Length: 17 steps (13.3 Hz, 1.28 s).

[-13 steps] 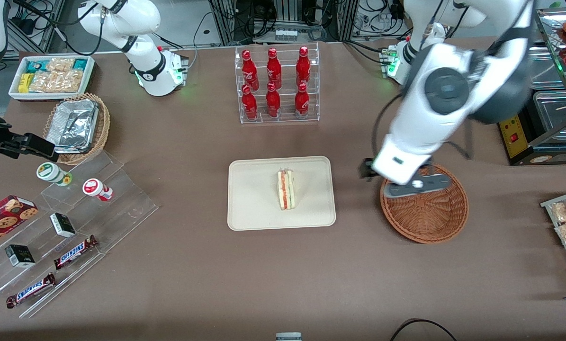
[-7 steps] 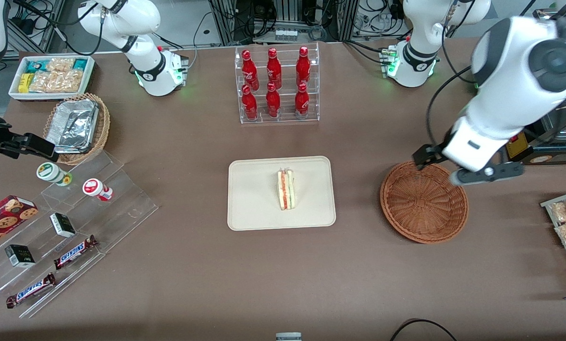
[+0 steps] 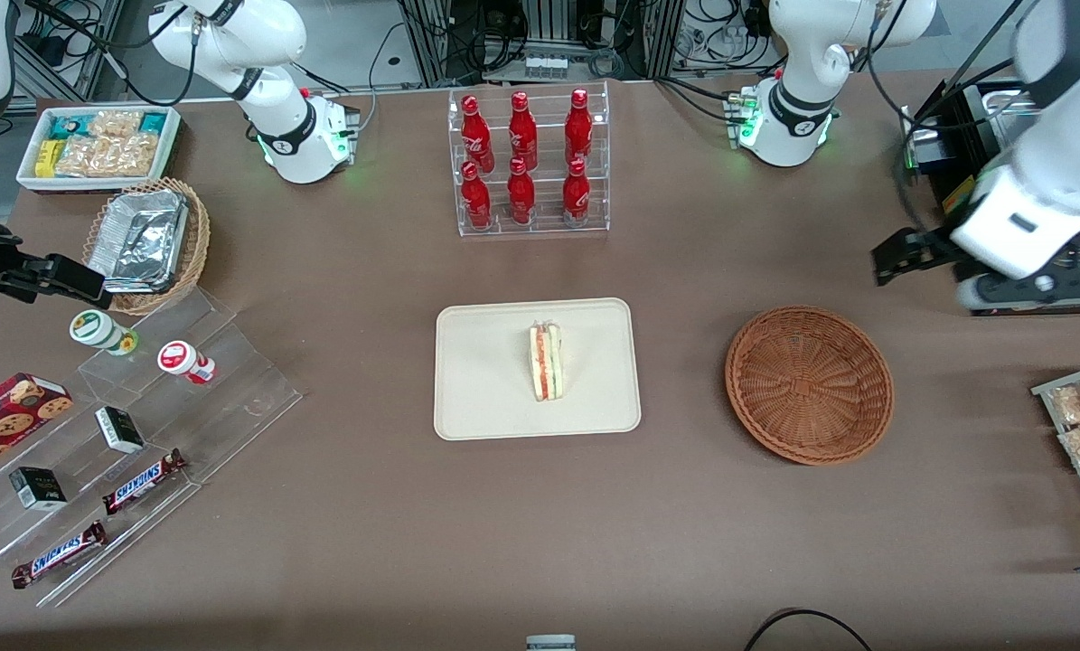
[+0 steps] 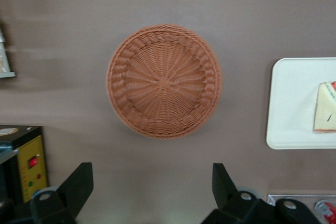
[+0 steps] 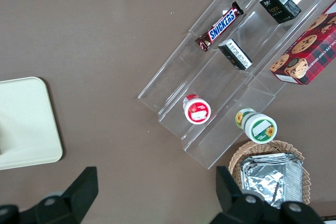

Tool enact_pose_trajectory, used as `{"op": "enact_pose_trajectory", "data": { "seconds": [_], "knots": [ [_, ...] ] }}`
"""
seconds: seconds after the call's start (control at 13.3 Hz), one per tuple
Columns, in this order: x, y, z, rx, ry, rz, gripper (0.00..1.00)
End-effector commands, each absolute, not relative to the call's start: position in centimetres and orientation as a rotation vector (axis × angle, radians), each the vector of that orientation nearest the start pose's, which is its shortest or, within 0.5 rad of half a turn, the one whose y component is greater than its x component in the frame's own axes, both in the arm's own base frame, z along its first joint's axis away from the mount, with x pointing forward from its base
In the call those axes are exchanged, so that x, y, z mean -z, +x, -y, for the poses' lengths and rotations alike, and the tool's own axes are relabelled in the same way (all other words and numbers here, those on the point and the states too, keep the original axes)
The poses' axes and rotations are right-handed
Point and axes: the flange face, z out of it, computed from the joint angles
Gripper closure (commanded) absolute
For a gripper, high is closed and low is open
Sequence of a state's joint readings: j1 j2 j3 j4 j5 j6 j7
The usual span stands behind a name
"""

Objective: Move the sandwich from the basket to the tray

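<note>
Gripper [image 4: 149, 187] of the left arm hangs high above the surface [image 3: 368, 524], toward the working arm's end of the table from the basket [image 3: 809, 386]; its fingers [image 4: 77, 184] are spread wide with nothing between them.

Landmark: tray [image 3: 485, 389], one, cream, at mid-table.
- Sandwich [image 3: 546, 362]: one, lying on the tray, red and green filling stripe facing up, clear-wrapped. In the left wrist view the sandwich [image 4: 326, 107] shows only partly.
- Basket: one, round, reddish-brown wicker, well apart from the tray toward the working arm's end, nothing in it.
- Bottle rack [image 3: 529, 163]: one clear rack, farther from the front camera than the tray, holding six red bottles in two rows of three. White script on them, not legible.
- Clear stepped stand [image 3: 187, 398]: one, toward the parked arm's end from the tray. On it: two Snickers bars [image 3: 144, 479], name readable on both; two small dark boxes [image 3: 119, 429], print too small to read; two round tubs, one red-lidded [image 3: 178, 358] and one green-labelled [image 3: 97, 328].
- Cookie box [image 3: 11, 411]: one, red, chocolate-chip cookies pictured, beside the stand.
- Tan wicker basket [image 3: 146, 244]: one, with silver foil containers, farther from the camera than the stand.
- White box of snack packets [image 3: 98, 145]: one, near the tan basket.
</note>
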<state>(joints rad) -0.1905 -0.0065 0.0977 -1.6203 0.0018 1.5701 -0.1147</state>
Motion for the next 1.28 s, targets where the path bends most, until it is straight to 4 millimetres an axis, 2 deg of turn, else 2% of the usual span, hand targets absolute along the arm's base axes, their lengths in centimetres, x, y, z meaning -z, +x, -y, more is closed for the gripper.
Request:
{"op": "enact_pose_trajectory", "data": {
  "seconds": [0.0, 0.08, 0.15, 0.38, 0.45, 0.68, 0.75, 1.05, 1.2],
  "knots": [
    [-61.8, 53.2, 1.6, -0.073, -3.164, -0.015, 0.00],
    [-62.0, 53.0, -0.1, -0.074, -3.168, -0.033, 0.00],
    [-62.2, 53.0, -0.9, -0.069, -3.170, -0.033, 0.00],
    [-62.2, 53.8, -0.9, -0.052, -3.170, -0.018, 0.00],
    [-62.2, 54.1, -1.9, -0.047, -3.202, 0.016, 0.00],
    [-62.4, 56.1, 1.5, -0.002, -3.223, -0.062, 0.00],
    [-63.2, 56.5, 2.5, 0.016, -3.216, -0.081, 0.00],
    [-64.6, 55.6, 1.5, 0.025, -3.195, -0.063, 0.00],
    [-64.4, 55.3, 1.2, -0.010, -3.163, -0.046, 0.00]
  ]
}}
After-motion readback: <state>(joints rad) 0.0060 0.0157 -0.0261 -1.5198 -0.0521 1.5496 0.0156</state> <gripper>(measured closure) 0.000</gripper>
